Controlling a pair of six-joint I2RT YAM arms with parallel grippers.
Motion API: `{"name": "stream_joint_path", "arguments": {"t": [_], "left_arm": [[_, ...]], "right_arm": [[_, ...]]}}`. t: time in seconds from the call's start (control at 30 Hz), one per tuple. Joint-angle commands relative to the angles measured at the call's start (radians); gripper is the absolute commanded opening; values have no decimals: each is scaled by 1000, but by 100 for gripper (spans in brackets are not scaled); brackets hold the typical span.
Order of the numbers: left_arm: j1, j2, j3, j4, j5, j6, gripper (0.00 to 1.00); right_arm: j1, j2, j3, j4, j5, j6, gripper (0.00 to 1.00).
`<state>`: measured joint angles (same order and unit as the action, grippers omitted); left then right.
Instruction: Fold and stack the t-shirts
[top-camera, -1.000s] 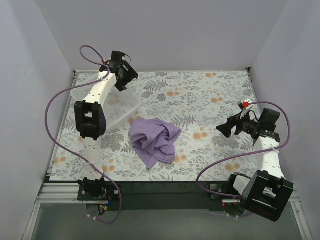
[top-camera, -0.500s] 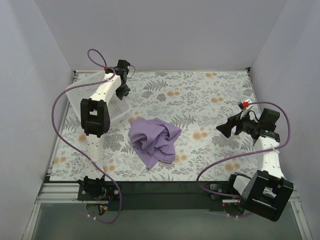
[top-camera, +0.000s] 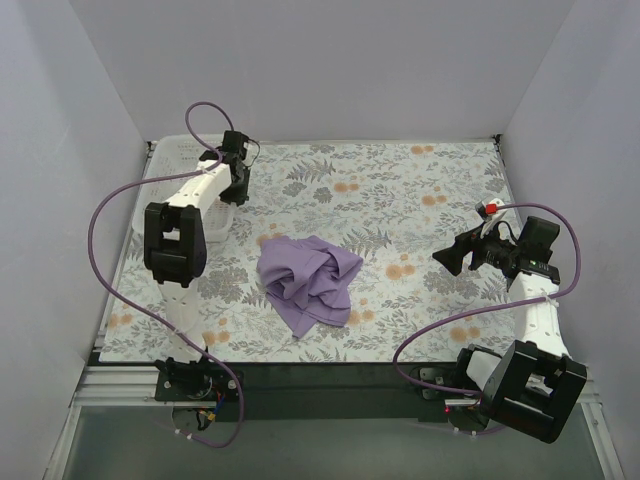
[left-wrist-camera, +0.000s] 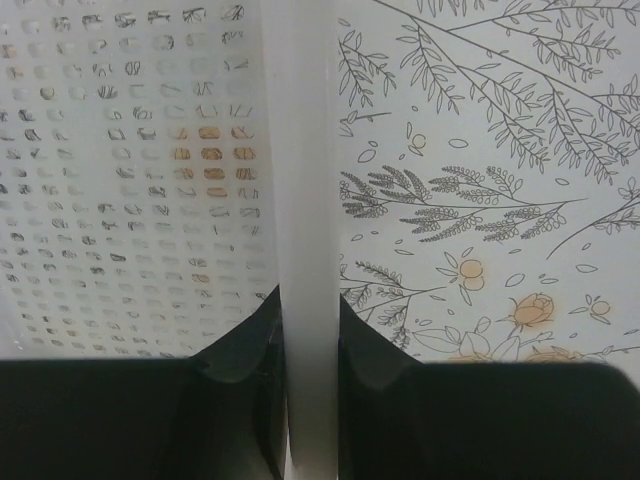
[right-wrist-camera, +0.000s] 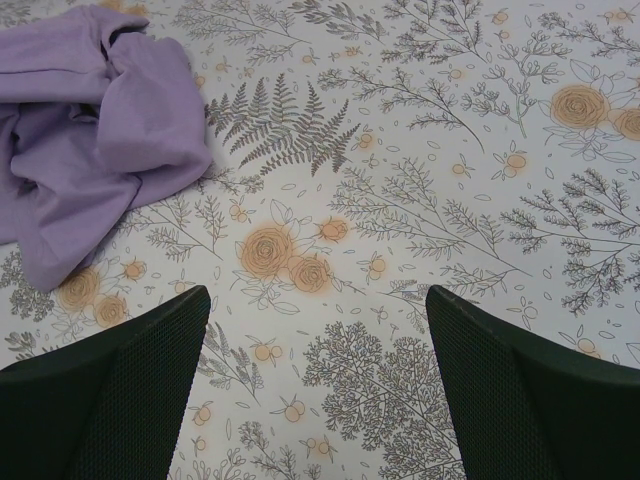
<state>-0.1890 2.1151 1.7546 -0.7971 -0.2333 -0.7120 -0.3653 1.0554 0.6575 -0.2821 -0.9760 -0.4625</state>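
A crumpled lavender t-shirt lies in a heap on the floral cover, a little left of the table's middle. The right wrist view shows the t-shirt at its upper left. My left gripper is at the far left, shut on the rim of the white plastic basket. In the left wrist view that white rim runs straight up between my black fingers, with the perforated basket wall to its left. My right gripper hovers open over bare cover at the right, well clear of the shirt, with nothing between its fingers.
The floral table cover spans the whole table, with grey walls on three sides. The basket fills the far left corner. A purple cable loops beside each arm.
My left gripper has shut on the basket's rim and swung the tilted basket back toward the far left corner. The right arm and the t-shirt have not moved.
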Motion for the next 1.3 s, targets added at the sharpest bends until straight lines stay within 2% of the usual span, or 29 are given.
{"name": "stream_joint_path", "arguments": {"t": [0.0,0.13,0.27,0.33,0.37,0.4,0.43,0.5,0.57,0.6,0.63,0.7,0.73,0.77,0.8,0.83,0.9,0.93,0.97,1.03,1.07,1.13,1.17,1.27], "left_arm": [[43,-29,2,65,92,155,0],[106,5,45,70,127,152,0],[117,34,77,78,134,128,0],[117,40,100,78,137,111,7],[117,39,106,78,143,99,19],[115,26,111,78,140,89,25],[114,17,117,79,141,77,35],[109,-16,123,93,140,54,63],[108,-105,86,142,144,23,67],[106,-145,62,166,155,8,84],[106,-247,21,197,172,-13,87],[106,-378,-168,333,250,-94,88],[112,-521,-243,384,308,-130,89],[114,-594,-320,473,362,-164,93],[121,-726,-475,504,450,-216,96],[131,-777,-531,524,612,-236,93],[134,-901,-681,526,731,-297,89],[126,-929,-725,509,817,-378,86],[119,-954,-762,478,857,-423,80],[59,-1024,-858,426,879,-495,76],[33,-1052,-882,371,853,-509,74],[-53,-1150,-969,360,829,-556,73],[-79,-1181,-992,357,804,-599,72],[-165,-1265,-1009,262,705,-645,70]], "right_arm": [[-3,-14,14,15,-29,4,95],[-3,-12,13,17,-33,4,95],[-3,-11,13,17,-32,4,95],[-3,-9,13,15,-32,4,95],[-3,-9,11,17,-35,2,95],[-3,-9,11,15,-38,2,95],[-3,-9,10,12,-43,-1,95],[-3,-8,10,5,-65,-18,95],[-1,-5,10,-34,-113,-66,95],[11,3,10,-54,-133,-86,95],[23,9,14,-99,-147,-111,95],[89,28,31,-150,-165,-188,95],[116,38,34,-185,-162,-208,95],[149,49,48,-196,-132,-229,95],[225,81,60,-201,-109,-231,94],[261,100,77,-221,-89,-231,93],[354,158,134,-236,-38,-232,92],[364,181,158,-241,-18,-222,90],[411,202,184,-243,25,-193,89],[485,270,263,-244,66,-165,87],[511,291,289,-243,104,-128,87],[586,363,338,-206,146,-75,86],[606,392,350,-186,193,6,86],[678,512,413,-154,273,106,85]]}}
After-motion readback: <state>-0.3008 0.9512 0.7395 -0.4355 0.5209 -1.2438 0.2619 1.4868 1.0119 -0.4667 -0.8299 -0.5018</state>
